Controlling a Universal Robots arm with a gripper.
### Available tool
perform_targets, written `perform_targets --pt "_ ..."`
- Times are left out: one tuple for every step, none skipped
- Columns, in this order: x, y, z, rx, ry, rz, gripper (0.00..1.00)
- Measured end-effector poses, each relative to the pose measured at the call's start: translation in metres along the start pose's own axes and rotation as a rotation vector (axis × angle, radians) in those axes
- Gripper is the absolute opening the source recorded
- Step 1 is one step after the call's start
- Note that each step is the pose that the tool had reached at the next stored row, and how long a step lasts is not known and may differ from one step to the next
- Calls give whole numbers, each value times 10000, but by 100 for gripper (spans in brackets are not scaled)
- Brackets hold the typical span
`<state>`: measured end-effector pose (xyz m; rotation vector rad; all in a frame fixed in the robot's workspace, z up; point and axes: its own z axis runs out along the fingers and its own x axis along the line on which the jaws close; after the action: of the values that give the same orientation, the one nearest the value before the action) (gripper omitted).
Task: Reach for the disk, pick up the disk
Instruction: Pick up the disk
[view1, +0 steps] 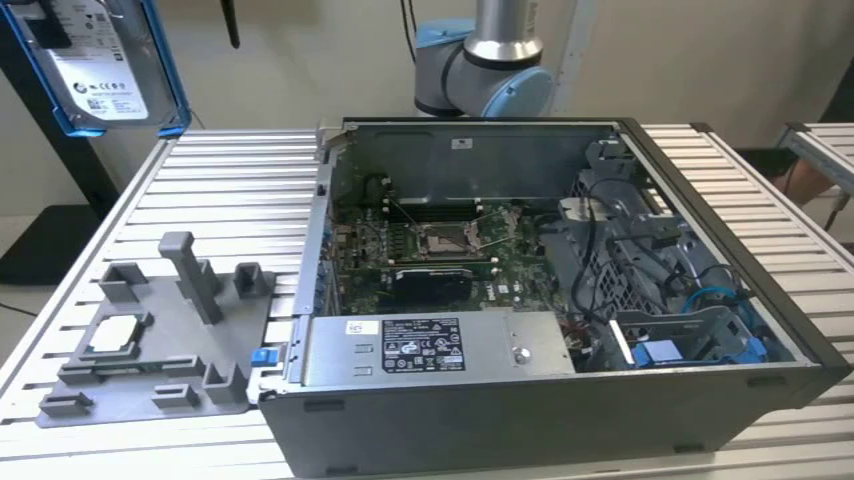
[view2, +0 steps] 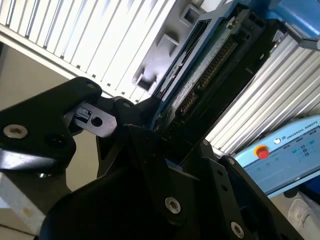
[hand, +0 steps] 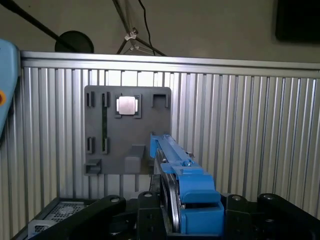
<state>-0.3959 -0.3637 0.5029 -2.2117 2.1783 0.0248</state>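
Ribbed tabletop (view1: 227, 190) w/ open PC case (view1: 534, 400) | your arm (view1: 487, 60) upright behind case | gripper (view2: 157, 125) clamped on disk (view1: 107, 65) | disk held high off tabletop, exterior view's left, label showing.

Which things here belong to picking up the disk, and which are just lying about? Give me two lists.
Part of the job:
- disk, held up off the table
- gripper, closed on the disk

Just lying about:
- open computer case
- grey tray
- small square chip sitting in the tray
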Motion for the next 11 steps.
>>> perform_targets --pt "0 -22 1 0 0 0 0" --pt "1 -43 1 0 0 0 0" --pt "1 -67 1 -2 0 1 0" --pt "1 -90 2 -3 -1 0 0" --pt "2 -115 2 -3 -1 0 0" --pt "2 -141 3 -5 -1 0 0" --pt "3 -166 3 -7 0 0 0" --pt "3 -189 3 -8 -1 0 0" --pt "3 -212 3 -9 0 0 0" --pt "4 -232 4 -10 0 1 0" --pt "4 -255 4 -12 0 1 0"
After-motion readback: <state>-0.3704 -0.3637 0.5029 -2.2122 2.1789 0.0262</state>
